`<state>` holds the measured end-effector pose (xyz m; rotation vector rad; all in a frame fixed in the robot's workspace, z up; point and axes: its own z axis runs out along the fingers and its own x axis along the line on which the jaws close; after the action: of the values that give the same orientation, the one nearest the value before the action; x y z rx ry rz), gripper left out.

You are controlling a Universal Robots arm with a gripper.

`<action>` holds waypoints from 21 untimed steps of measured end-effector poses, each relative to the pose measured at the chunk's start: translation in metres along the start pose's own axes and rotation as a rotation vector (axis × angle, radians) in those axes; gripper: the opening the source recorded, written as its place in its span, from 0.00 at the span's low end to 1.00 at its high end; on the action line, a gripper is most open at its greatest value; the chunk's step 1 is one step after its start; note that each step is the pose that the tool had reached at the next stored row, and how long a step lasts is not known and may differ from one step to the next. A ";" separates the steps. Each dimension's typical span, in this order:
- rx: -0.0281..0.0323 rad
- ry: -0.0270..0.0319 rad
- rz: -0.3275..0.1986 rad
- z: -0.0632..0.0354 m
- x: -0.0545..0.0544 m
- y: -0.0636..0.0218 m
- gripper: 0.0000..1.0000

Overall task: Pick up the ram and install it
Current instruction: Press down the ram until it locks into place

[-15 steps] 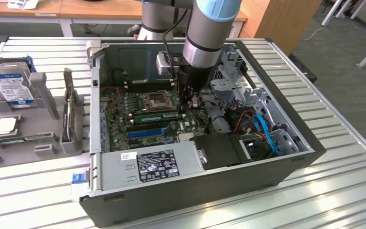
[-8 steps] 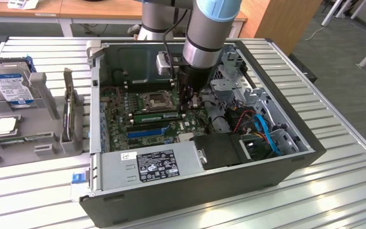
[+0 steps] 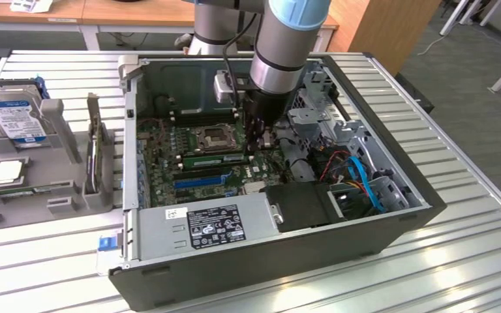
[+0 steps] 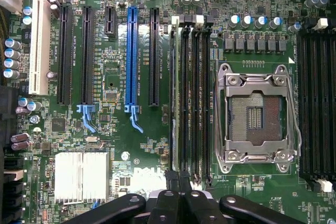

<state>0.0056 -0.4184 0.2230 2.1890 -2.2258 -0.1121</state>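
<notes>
While the gripper [image 4: 179, 182] hangs with jaws together over the motherboard [image 4: 115, 129], a ram [image 3: 214, 160] sits mid-frame in its slot.

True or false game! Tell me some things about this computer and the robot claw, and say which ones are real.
1. The computer case is open. True.
2. The claw is wide open. False: it is shut, above the motherboard.
3. One long slot on the board is blue. True.
4. A big fan covers the processor socket. False: the socket is uncovered.
5. The hard drive is inside the case. False: it stands outside, toward the exterior view's left.
</notes>
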 end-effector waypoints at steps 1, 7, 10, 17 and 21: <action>-0.0001 0.0000 0.000 0.0000 0.000 0.0000 0.10; 0.0000 0.0000 0.000 0.0004 0.000 0.0000 0.10; -0.0001 0.0000 0.000 0.0005 0.000 0.0000 0.10; -0.0001 -0.0001 0.000 0.0009 0.000 -0.0001 0.10; 0.0000 -0.0001 0.000 0.0009 0.000 -0.0001 0.10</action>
<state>0.0056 -0.4187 0.2221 2.1890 -2.2258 -0.1123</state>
